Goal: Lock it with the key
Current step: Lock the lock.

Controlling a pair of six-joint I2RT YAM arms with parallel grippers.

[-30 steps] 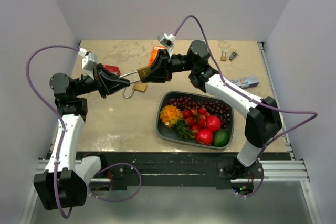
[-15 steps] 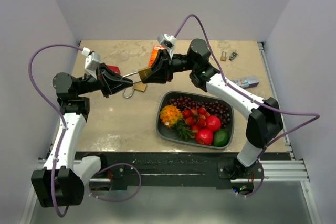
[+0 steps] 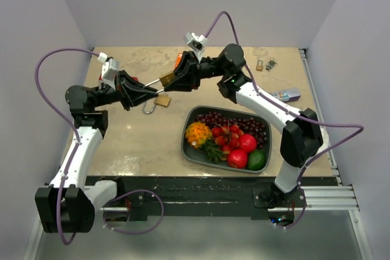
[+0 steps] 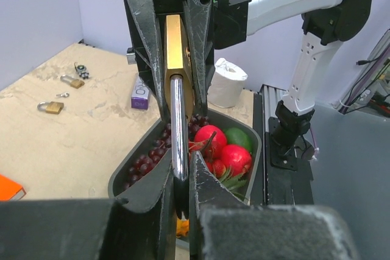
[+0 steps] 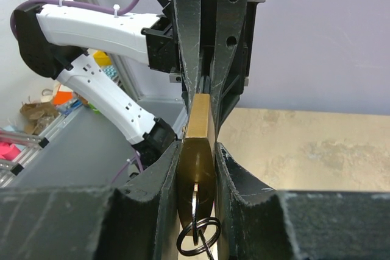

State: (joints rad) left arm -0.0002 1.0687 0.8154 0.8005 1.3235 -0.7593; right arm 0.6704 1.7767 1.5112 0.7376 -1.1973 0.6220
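Note:
A brass padlock [image 3: 167,80] hangs in the air between both arms, above the back of the table. My left gripper [image 3: 152,87] is shut on its steel shackle [image 4: 178,126], which runs straight up between the left fingers [image 4: 207,193]. My right gripper [image 5: 198,162] is shut on the padlock's brass body [image 5: 198,147]. The key [image 5: 195,202] sits in the keyhole on the body's end, and its black split ring [image 5: 198,238] dangles below. In the left wrist view the brass body [image 4: 173,47] shows between the right arm's fingers.
A second padlock [image 3: 159,101] lies on the table under the held one. The grey fruit tray [image 3: 184,141] sits right of centre. An orange box [image 3: 180,60], a red object [image 3: 129,80], small padlocks [image 3: 260,65] and a purple box [image 3: 285,95] lie along the back and right.
Both arms have drifted slightly toward the back of the table, carrying the padlock with them. Both grips are unchanged.

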